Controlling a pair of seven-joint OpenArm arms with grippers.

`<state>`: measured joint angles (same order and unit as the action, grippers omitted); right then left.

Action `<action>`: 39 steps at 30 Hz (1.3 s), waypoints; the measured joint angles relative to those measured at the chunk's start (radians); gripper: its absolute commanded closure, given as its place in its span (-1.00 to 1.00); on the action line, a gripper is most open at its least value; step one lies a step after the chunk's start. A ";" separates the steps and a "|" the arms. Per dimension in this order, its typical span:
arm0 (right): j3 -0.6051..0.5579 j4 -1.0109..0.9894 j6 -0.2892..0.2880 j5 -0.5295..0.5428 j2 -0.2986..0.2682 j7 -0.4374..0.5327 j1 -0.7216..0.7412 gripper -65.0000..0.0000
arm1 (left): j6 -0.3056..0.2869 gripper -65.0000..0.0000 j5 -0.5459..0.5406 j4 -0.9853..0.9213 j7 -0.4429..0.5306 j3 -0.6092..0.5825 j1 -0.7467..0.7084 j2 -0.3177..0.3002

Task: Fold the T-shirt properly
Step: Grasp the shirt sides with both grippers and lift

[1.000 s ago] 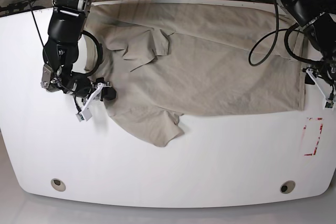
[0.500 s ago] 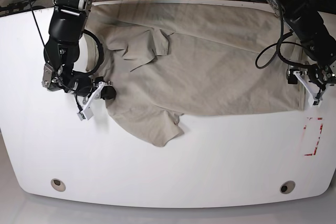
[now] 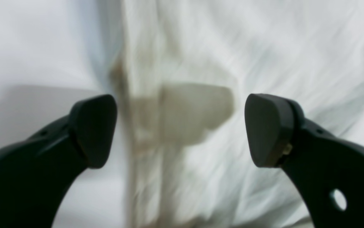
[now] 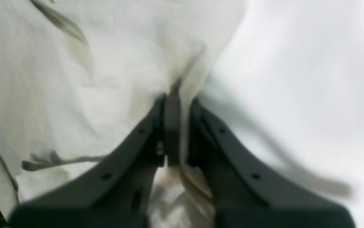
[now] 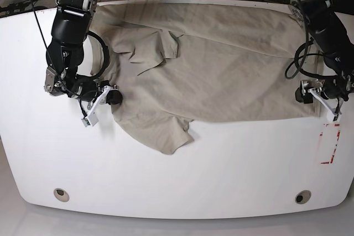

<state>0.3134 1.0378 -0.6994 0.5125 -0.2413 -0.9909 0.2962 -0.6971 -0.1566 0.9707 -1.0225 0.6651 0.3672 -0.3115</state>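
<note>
Tabletop [image 5: 182, 175]: white, rounded at the corners, with two round grommet holes near the front edge, one front-left [image 5: 61, 194] and one front-right [image 5: 302, 197].
T-shirt [image 5: 215, 70]: beige-khaki, spread wide across the far half of the tabletop, wrinkled; one sleeve [image 5: 149, 53] folded inward near the top left, a loose flap [image 5: 166, 134] drooping toward the front.
Right pincer [image 5: 99, 103]: at the T-shirt's left edge in the base view; pressed together on a ridge of the cloth, fabric bunched between the dark fingers [image 4: 200, 136] in the right wrist view.
Left pincer [image 5: 323, 96]: at the T-shirt's right edge; spread wide, nothing between the pads [image 3: 95, 129], hem [image 3: 137, 126] running below and between them, blurred.
Red marking [image 5: 330, 143]: rectangular outline of tape on the tabletop, just in front of the left pincer, apart from the cloth.
Cables [image 5: 298, 59]: black loops hanging from the left arm over the T-shirt's right part; another loop [image 5: 99, 53] beside the right arm over the left edge.
Obstruction: right arm [image 5: 69, 37] covering part of the T-shirt's left border; floor and dark clutter beyond the far edge.
</note>
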 measured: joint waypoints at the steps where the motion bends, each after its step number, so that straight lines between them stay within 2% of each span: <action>1: 0.000 0.000 0.000 0.000 0.000 0.000 0.000 0.87 | 0.000 -0.65 -0.003 -0.011 0.003 0.000 0.005 0.000; 3: 0.000 0.000 0.000 0.000 0.000 0.000 0.000 0.88 | 0.000 -0.36 -0.003 -0.020 0.011 0.000 0.006 0.001; 5: 0.000 0.000 0.000 0.000 0.000 0.000 0.000 0.88 | 0.000 0.03 -0.005 -0.024 0.018 0.000 0.003 0.003; 8: 0.000 0.000 0.000 0.000 0.000 0.000 0.000 0.89 | 0.000 0.75 -0.013 -0.027 0.014 0.000 0.000 0.003; 10: 0.000 0.000 0.000 0.000 0.000 0.000 0.000 0.89 | 0.000 1.00 -0.016 -0.028 0.009 -0.001 -0.001 0.005; 14: 0.000 0.000 0.000 0.000 0.000 0.000 0.000 1.00 | 0.000 0.97 -0.018 -0.029 0.006 -0.005 -0.002 0.009; 21: 0.000 0.007 0.000 0.000 0.000 -0.001 -0.003 1.00 | 0.000 1.00 -0.022 -0.029 0.006 -0.007 -0.004 0.006; 29: 0.002 0.170 0.007 -0.019 0.018 -0.023 -0.076 1.00 | -0.003 1.00 -0.032 -0.029 0.008 -0.036 -0.019 -0.006; 39: 0.003 0.177 0.007 -0.027 0.020 -0.011 -0.107 1.00 | -0.008 1.00 -0.044 -0.028 0.018 -0.035 -0.029 -0.013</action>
<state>0.3168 1.2152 -0.6922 0.4858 -0.2214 -1.0019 0.1894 -0.7055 -0.2008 0.9424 -1.0046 0.6300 0.3382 -0.3244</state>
